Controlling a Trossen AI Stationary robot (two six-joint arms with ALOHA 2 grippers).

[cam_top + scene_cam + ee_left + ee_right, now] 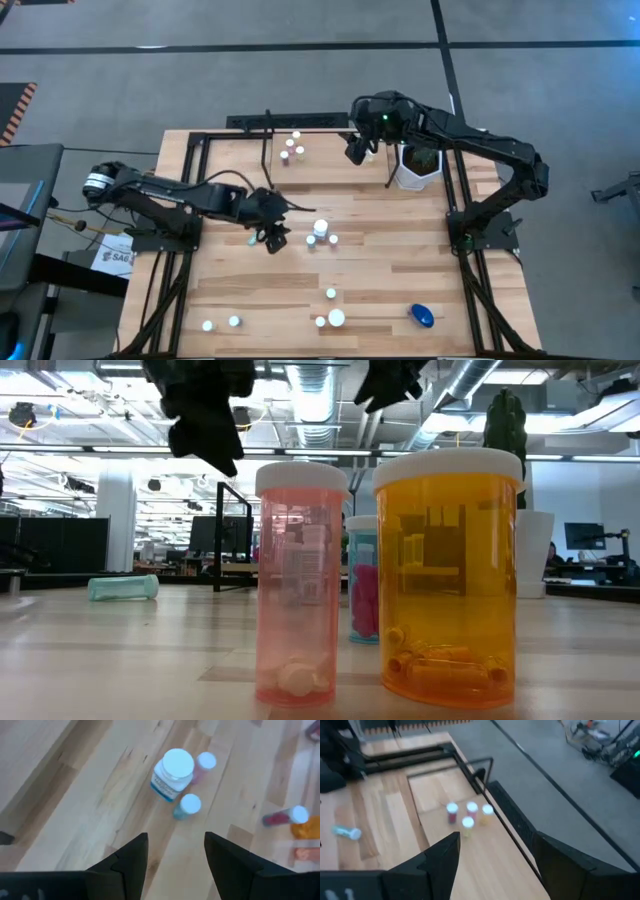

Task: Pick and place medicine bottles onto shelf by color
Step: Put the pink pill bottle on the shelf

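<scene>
Three upright medicine bottles cluster mid-table: a big white-capped one (172, 772), a pink one (205, 762) and a teal one (186, 806). My left gripper (175, 837) hangs open above the table just left of that cluster (320, 233), fingers slanting down, nothing between them. A teal bottle (122, 588) lies on its side beside it. The shelf (265, 122) stands at the far edge, with several small bottles (467, 815) upright on its board. My right gripper (495, 837) is open and empty, held high to the right of them (357, 150).
A white pot with a plant (418, 165) stands far right, under the right arm. More bottles stand near the front edge: pink (300, 585) and orange (450, 575) ones, two at the left (220, 323); a blue oval object lies at the right.
</scene>
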